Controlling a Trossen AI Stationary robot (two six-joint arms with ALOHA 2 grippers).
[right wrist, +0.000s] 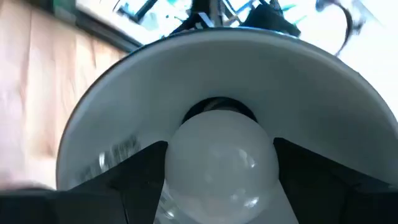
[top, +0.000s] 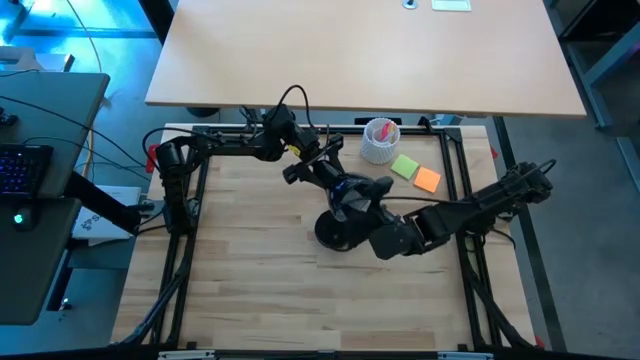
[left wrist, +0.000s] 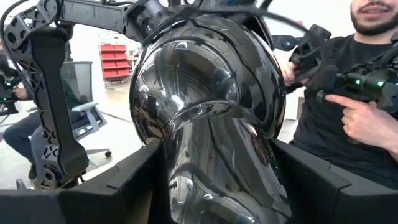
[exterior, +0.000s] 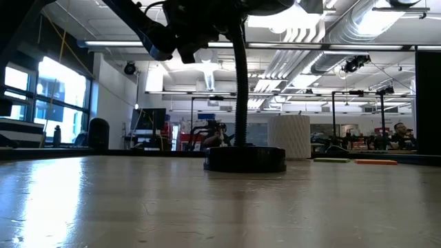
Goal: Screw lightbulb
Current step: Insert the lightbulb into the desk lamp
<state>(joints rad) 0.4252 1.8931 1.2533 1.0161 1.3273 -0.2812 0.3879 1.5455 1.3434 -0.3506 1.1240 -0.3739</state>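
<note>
I see the lightbulb (right wrist: pixel 219 158) clamped between my right gripper's (right wrist: pixel 217 186) jaws, its far end inside the lamp head's (right wrist: pixel 348 118) white bowl. My left gripper (left wrist: pixel 214 186) reaches in, jaws closed around the lamp head's black back.

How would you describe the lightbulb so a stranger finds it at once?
Find the black desk lamp mid-table. Its head's white inside faces the right pincer, which holds the lightbulb at the socket. It is the only small, round, white glass thing there.
</note>
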